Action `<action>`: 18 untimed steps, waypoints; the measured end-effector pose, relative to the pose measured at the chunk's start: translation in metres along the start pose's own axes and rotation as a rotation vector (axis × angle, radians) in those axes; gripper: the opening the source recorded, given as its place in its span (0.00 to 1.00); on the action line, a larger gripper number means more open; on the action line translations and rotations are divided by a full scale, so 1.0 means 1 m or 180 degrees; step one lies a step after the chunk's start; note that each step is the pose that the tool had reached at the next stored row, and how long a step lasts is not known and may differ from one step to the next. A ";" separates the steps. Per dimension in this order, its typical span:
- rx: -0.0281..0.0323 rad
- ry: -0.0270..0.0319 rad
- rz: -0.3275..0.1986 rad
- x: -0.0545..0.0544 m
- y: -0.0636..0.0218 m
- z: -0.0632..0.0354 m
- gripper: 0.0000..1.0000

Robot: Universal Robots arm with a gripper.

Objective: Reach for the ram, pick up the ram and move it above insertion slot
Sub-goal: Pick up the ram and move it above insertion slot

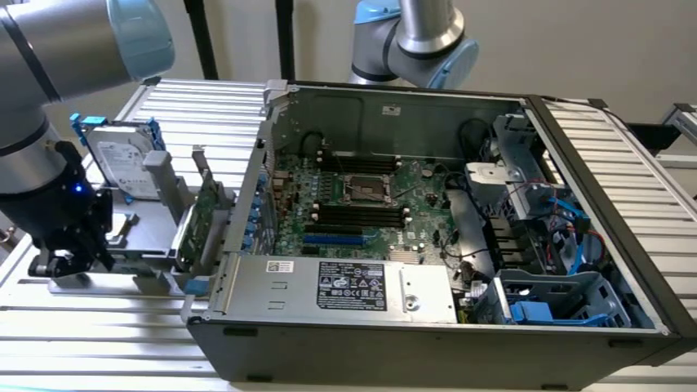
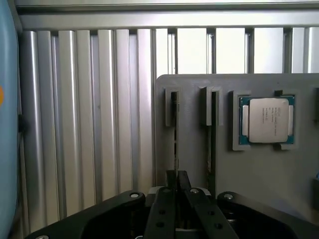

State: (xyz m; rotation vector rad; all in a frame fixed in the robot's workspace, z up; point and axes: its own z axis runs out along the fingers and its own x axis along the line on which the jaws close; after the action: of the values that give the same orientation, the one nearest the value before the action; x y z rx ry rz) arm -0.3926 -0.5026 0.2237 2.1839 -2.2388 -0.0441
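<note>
Grey holder [image 2: 193, 149], at nine o'clock of the case [image 1: 436, 347] in the exterior view, keeps the ram [image 2: 175, 132] edge-on, with the end effector [image 2: 177, 175] apparently closed thin on it, so a straight, untilted lift looks best.

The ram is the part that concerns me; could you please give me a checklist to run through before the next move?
1. Claw lined up with the ram, which stands edge-on in the grey holder: ok.
2. Ram gripped: cannot tell.
3. Ram clear of the holder: not ok, it sits in its groove.
4. Insertion slot on the motherboard looks empty: ok.
5. Computer case open on top: ok.
6. Way to the case free: not ok, the expansion card stands upright between claw and case.
</note>
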 end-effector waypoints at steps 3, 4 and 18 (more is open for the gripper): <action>0.0000 0.0000 -0.0002 0.000 0.0002 -0.0087 0.13; 0.0000 0.0000 -0.0003 0.000 0.0003 -0.0124 0.13; -0.0003 -0.0015 -0.0040 -0.001 -0.0135 -0.0755 0.13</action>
State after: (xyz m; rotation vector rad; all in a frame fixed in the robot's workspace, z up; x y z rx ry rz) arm -0.3769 -0.5027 0.2987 2.1997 -2.2273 -0.0507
